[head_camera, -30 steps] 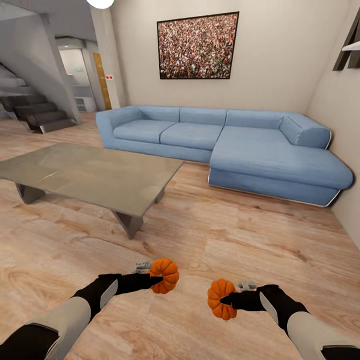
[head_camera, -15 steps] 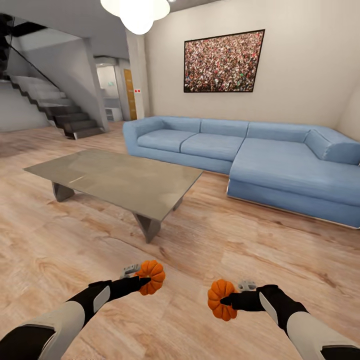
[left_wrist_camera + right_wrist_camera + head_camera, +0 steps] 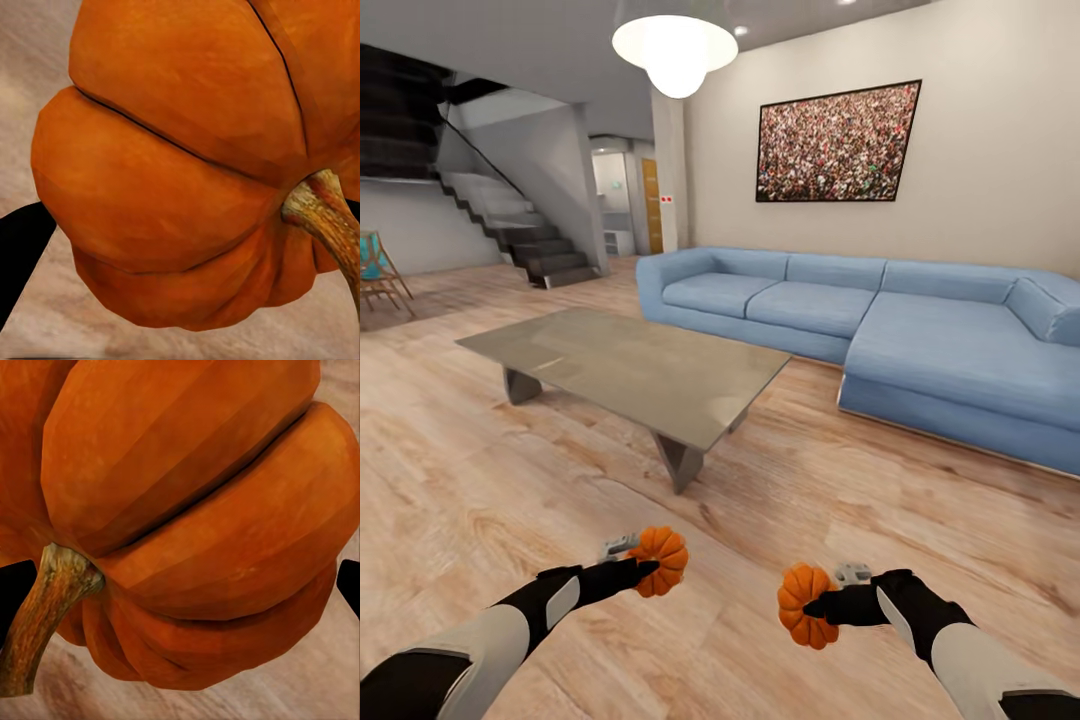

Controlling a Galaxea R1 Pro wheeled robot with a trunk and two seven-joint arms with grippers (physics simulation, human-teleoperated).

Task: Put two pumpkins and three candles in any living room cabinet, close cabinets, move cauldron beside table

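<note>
I hold one bright-orange ribbed pumpkin in each hand above the wood floor. My left gripper (image 3: 645,570) is shut on the left pumpkin (image 3: 660,560), whose ribs and stem show close up as the pumpkin (image 3: 187,165) in the left wrist view. The right gripper (image 3: 812,606) is shut on the right pumpkin (image 3: 803,605), seen close with its stem as the pumpkin (image 3: 187,525) in the right wrist view. The low glass-topped coffee table (image 3: 630,370) stands ahead and to the left. Candles, cabinet and cauldron are out of view.
A blue corner sofa (image 3: 880,330) runs along the far wall under a framed crowd picture (image 3: 838,142). Stairs (image 3: 525,225) rise at the back left, with a wooden chair (image 3: 375,272) at the far left. A pendant lamp (image 3: 675,45) hangs overhead.
The whole picture has shifted right, so the camera has turned left: the chair came into view. Both pumpkins stay held; the left one sits a little lower and closer.
</note>
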